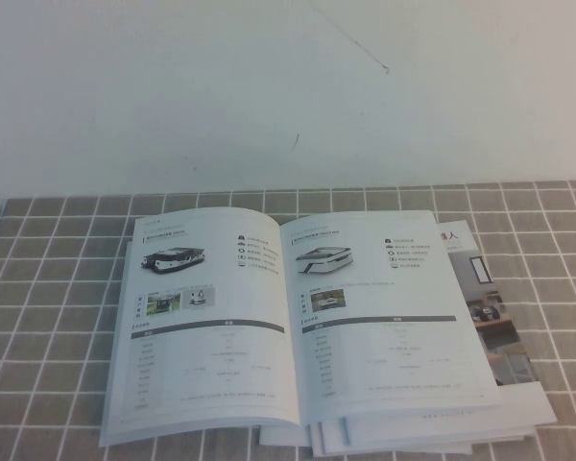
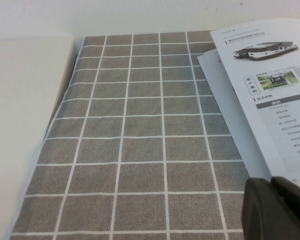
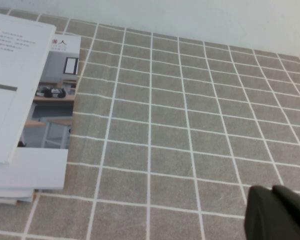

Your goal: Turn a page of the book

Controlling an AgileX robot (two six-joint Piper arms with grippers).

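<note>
The book (image 1: 298, 327) lies open and flat on the grey checked cloth. Its right-hand page (image 1: 384, 307) shows a white low flat vehicle; the facing left sheet (image 1: 206, 327) shows a darker vehicle. Neither arm appears in the high view. My left gripper (image 2: 271, 183) hovers shut and empty just off the book's left sheet (image 2: 270, 75), near that sheet's front corner. My right gripper (image 3: 271, 190) is shut and empty over bare cloth, well to the right of the book (image 3: 15, 65).
Colour-photo brochures (image 1: 490, 307) lie stacked under the book, sticking out at its right and front (image 3: 50, 100). A white wall (image 1: 288, 86) rises behind the table. The cloth's left edge (image 2: 65, 100) meets a cream surface.
</note>
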